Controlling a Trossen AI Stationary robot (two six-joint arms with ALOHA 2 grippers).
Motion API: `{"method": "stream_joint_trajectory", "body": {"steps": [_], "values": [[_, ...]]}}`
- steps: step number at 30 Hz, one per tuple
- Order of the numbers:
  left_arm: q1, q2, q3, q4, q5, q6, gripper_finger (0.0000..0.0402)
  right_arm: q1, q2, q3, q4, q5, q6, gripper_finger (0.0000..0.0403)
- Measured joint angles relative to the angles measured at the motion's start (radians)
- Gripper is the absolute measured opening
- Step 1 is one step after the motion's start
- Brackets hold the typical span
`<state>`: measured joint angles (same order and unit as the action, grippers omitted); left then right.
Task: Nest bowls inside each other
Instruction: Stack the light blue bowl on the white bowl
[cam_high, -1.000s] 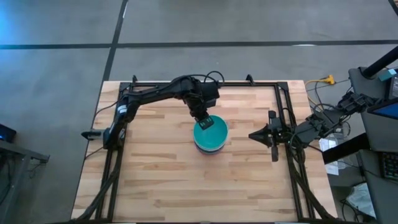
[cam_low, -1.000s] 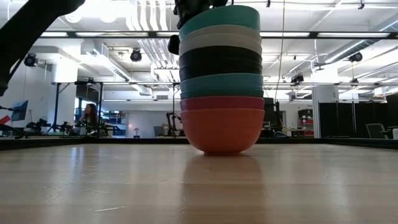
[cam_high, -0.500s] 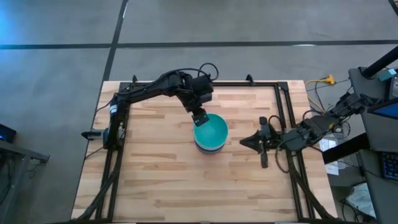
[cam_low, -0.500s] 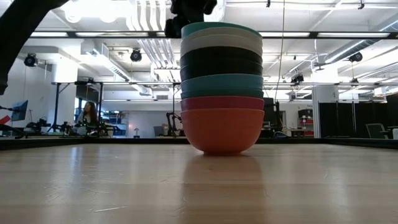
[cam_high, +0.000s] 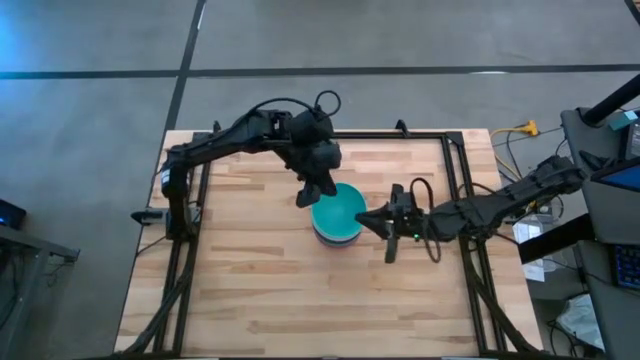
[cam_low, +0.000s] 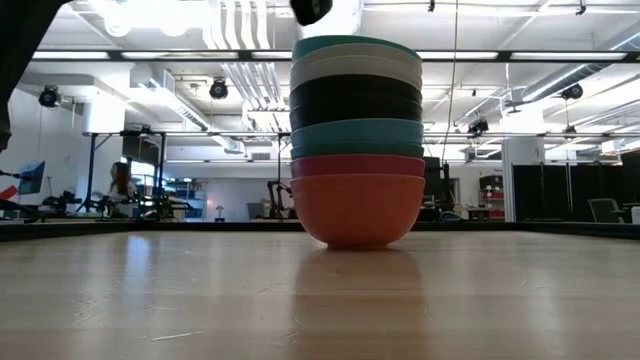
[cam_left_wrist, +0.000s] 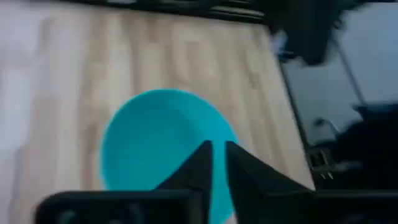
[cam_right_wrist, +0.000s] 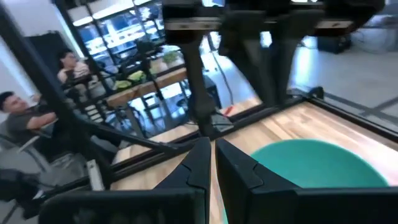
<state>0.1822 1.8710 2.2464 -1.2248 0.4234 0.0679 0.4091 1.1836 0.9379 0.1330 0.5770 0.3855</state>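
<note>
Both tools nearly clenched, empty: left (cam_high: 306, 197) and right (cam_high: 368, 217) flank the bowls (cam_high: 337, 212).

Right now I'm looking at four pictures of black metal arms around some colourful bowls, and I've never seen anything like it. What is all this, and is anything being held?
It is a robot with two jointed arms at a wooden table, each ending in two fingers. One picture looks straight down from above, one looks level across the tabletop, and the other two come from small cameras on each arm's wrist.

On the table stands one stack of bowls nested inside each other: teal on top, then white, black, teal, and red shades at the bottom.

The left gripper is beside the stack's rim, its fingers nearly together above the top teal bowl. The right gripper reaches in from the other side with fingers shut. Neither holds anything.
</note>
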Motion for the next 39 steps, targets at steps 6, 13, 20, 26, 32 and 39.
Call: {"method": "stream_joint_trajectory", "body": {"steps": [6, 13, 20, 26, 32, 39], "values": [[0.0, -0.039, -0.16, 0.137, 0.159, 0.154, 0.0004, -0.085, 0.064, -0.013, 0.015, -0.087, 0.083, 0.0018], [0.015, -0.167, -0.507, 0.445, 0.166, 0.145, 0.0, -0.144, 0.121, -0.022, 0.059, -0.106, 0.09, 0.0018], [0.063, -0.305, -0.874, 0.836, 0.136, 0.013, 0.0, -0.197, 0.125, -0.037, 0.054, -0.105, 0.12, 0.0018], [0.093, -0.348, -1.041, 0.986, 0.14, -0.086, 0.0, -0.226, 0.121, -0.046, -0.055, -0.083, 0.186, 0.0018], [0.093, -0.36, -1.073, 0.994, 0.144, -0.097, 0.0, -0.24, 0.135, -0.045, -0.145, -0.052, 0.257, 0.0018], [0.093, -0.384, -1.057, 1.015, 0.144, -0.123, 0.0, -0.24, 0.133, -0.045, -0.162, -0.052, 0.261, 0.0018]]}}
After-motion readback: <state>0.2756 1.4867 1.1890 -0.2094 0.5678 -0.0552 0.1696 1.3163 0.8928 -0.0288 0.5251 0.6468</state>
